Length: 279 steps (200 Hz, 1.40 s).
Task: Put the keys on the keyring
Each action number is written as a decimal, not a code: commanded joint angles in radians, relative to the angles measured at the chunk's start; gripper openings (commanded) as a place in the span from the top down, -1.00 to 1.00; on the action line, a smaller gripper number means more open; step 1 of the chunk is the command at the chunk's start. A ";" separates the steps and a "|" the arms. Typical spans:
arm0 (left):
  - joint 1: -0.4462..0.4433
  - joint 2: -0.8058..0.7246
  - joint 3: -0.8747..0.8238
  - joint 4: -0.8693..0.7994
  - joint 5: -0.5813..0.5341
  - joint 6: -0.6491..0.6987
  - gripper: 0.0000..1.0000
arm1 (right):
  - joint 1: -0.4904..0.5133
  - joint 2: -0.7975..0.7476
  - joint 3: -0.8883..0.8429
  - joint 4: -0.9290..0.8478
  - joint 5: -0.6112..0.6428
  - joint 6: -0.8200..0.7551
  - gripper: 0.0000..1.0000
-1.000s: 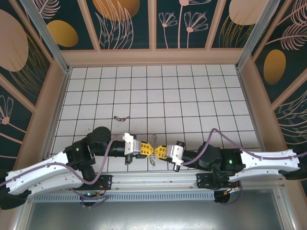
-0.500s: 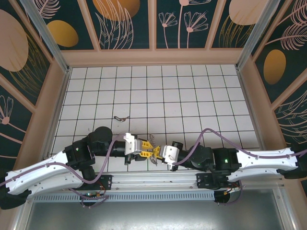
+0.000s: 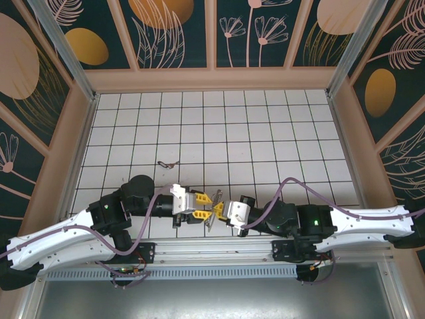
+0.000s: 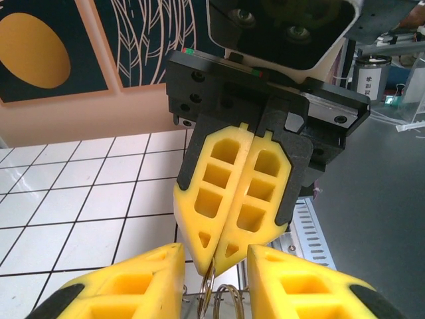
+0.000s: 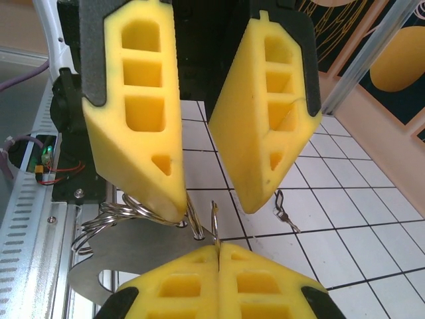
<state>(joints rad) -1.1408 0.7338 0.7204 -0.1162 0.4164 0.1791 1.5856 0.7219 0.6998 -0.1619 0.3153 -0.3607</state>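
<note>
Top external: the two arms meet tip to tip at the near edge of the bench. The left end effector and right end effector almost touch, and the keyring hangs as a small grey tangle just below them. One small dark item, most likely a key, lies on the tiles farther away and to the left, well apart from both arms.

Left wrist: the left end effector has its yellow fingers apart at the bottom of the view. The right end effector faces it with its fingers pressed together, pinching a thin wire loop of the keyring at the very tips. More wire coils sit just beside that loop.

Right wrist: the right end effector is clamped on the upright loop of the keyring. The left end effector stands open above it, one tip touching or nearly touching the coils. A flat metal piece sits under the coils; whether it is a key I cannot tell. The key lies on a tile beyond.

By my judgement this is a handover: the right side holds the ring while the left lets go. The next move would be for the left arm to back off, reach the loose key and bring it to the held loop, which needs a fine grip on a thin part.
</note>
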 commanded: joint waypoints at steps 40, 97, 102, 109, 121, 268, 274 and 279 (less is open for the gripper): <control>-0.007 0.010 0.004 0.002 -0.035 0.011 0.42 | 0.003 -0.031 0.026 0.065 -0.031 -0.007 1.00; -0.007 -0.075 -0.002 0.022 -0.050 -0.005 0.40 | 0.002 -0.049 0.018 0.057 -0.027 -0.001 1.00; -0.006 -0.084 -0.004 0.022 -0.058 -0.004 0.39 | 0.004 -0.046 0.018 0.056 -0.025 -0.003 1.00; -0.007 -0.090 -0.004 0.023 -0.066 -0.006 0.40 | 0.004 -0.041 0.018 0.058 -0.025 -0.003 1.00; -0.007 -0.088 -0.004 0.016 -0.070 -0.006 0.41 | 0.003 -0.034 0.018 0.062 -0.025 -0.006 1.00; -0.007 -0.014 -0.003 -0.001 -0.071 -0.008 0.40 | 0.002 -0.068 -0.001 0.091 -0.034 -0.008 1.00; -0.007 -0.014 -0.004 0.002 -0.080 -0.013 0.40 | 0.000 -0.070 -0.003 0.090 -0.031 -0.006 1.00; -0.007 -0.011 -0.005 0.004 -0.094 -0.018 0.40 | -0.001 -0.073 -0.006 0.090 -0.027 -0.003 1.00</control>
<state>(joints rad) -1.1419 0.7357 0.7200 -0.1169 0.3546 0.1787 1.5856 0.6682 0.6994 -0.1131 0.2859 -0.3611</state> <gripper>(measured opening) 0.300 0.046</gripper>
